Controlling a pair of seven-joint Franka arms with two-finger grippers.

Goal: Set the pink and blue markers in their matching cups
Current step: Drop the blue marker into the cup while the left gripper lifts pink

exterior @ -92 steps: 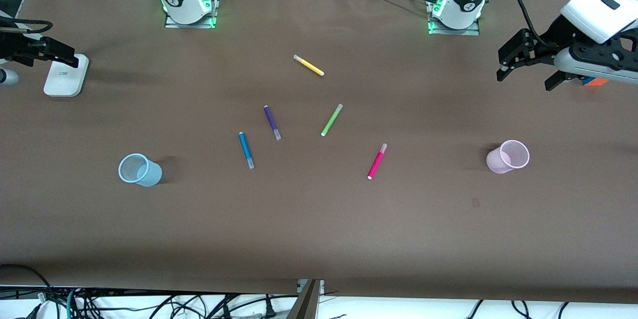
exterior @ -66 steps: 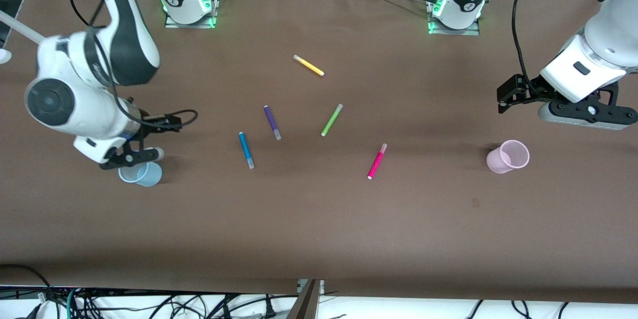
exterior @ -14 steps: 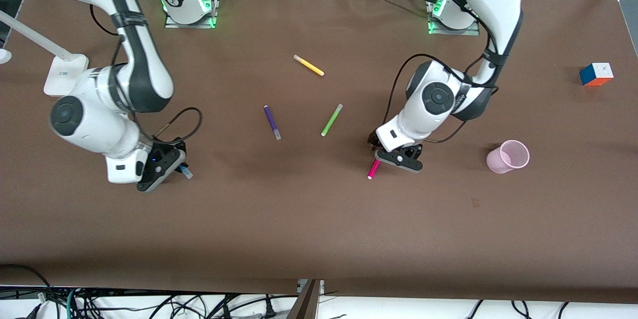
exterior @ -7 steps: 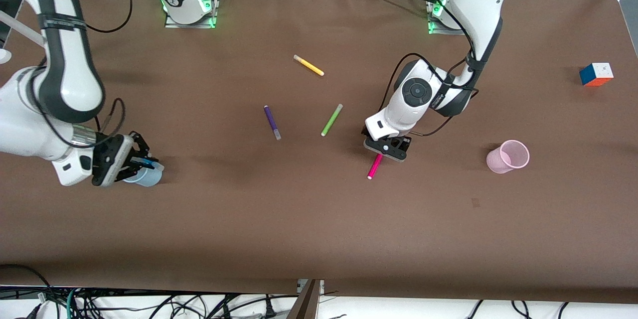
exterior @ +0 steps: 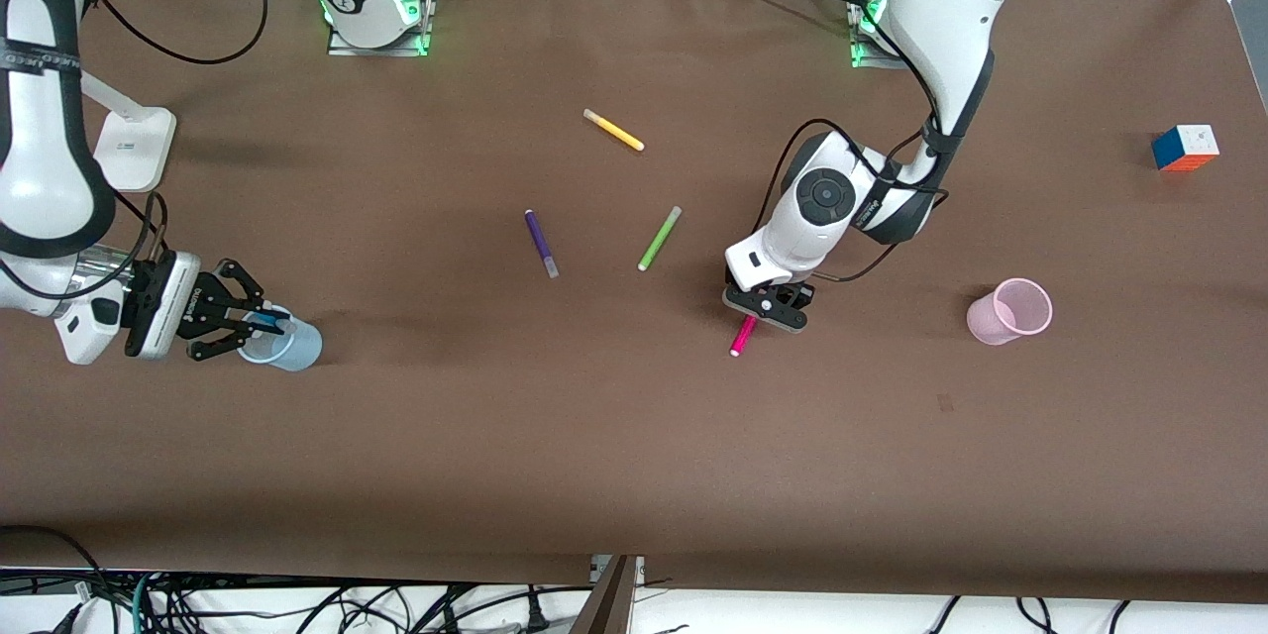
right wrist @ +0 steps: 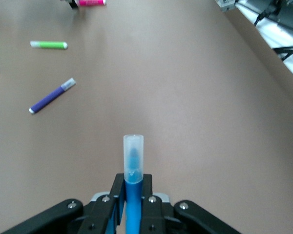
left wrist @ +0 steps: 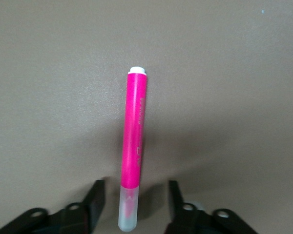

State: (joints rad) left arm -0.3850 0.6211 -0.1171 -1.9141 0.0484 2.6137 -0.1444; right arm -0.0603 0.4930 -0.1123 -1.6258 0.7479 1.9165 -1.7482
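My right gripper (exterior: 256, 322) is shut on the blue marker (exterior: 267, 321) and holds it over the rim of the pale blue cup (exterior: 295, 349). In the right wrist view the blue marker (right wrist: 133, 168) sticks out cap-first from between the shut fingers (right wrist: 118, 191). My left gripper (exterior: 768, 308) is low over the pink marker (exterior: 739, 338), which lies on the table. In the left wrist view the open gripper (left wrist: 135, 189) straddles the pale cap end of the pink marker (left wrist: 135, 131) without touching it. The pale pink cup (exterior: 1010, 311) stands toward the left arm's end.
A purple marker (exterior: 541, 243), a lime-green marker (exterior: 659, 238) and a yellow marker (exterior: 614, 130) lie mid-table. A colour cube (exterior: 1185, 147) sits near the left arm's end. A white lamp base (exterior: 132, 149) stands at the right arm's end.
My right gripper carried the blue marker toward the right arm's end and now holds it over the blue cup. My left gripper came a long way down and across and is now closing around the pink marker's cap end.
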